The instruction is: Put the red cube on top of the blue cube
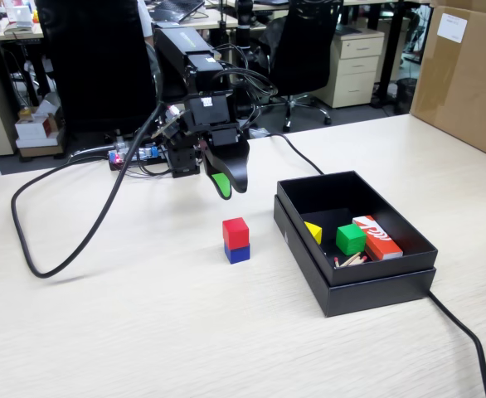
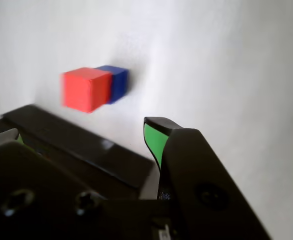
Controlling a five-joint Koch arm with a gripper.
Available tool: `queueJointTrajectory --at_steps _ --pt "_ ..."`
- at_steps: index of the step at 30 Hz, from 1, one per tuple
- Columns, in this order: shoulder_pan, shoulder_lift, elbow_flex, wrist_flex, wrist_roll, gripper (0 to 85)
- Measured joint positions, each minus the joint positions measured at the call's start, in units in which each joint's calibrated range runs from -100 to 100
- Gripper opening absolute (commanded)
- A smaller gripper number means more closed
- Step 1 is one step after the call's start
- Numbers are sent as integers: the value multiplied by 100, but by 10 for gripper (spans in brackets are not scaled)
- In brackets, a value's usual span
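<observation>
The red cube (image 1: 235, 231) sits squarely on top of the blue cube (image 1: 237, 254) on the pale wooden table, left of the black box. In the wrist view, which lies on its side, the red cube (image 2: 85, 89) and the blue cube (image 2: 118, 82) show as one stack, slightly blurred. My gripper (image 1: 219, 183) hangs in the air above and behind the stack, clear of it. It is open in the wrist view, the gripper (image 2: 84, 134) showing green-padded fingertips (image 2: 154, 140) far apart with nothing between them.
An open black box (image 1: 355, 282) stands right of the stack, holding a yellow piece (image 1: 313, 232), a green cube (image 1: 350, 239), a red-and-white box (image 1: 376, 236) and some sticks. A black cable (image 1: 69, 249) loops over the table at left. A cardboard carton (image 1: 467, 75) stands back right.
</observation>
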Motion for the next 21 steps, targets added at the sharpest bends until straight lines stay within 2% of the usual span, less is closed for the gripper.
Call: queueJointTrajectory --at_steps 5,6,9,18,21 --pt "-10 -1903 -1597 15 -103 484" --pt "-20 -2744 -2574 217 -98 485" --pt "-24 -3469 -3414 379 -44 485" --pt "-98 -4453 -4829 1200 5 485" --pt "-112 -4570 -5641 2153 -15 484"
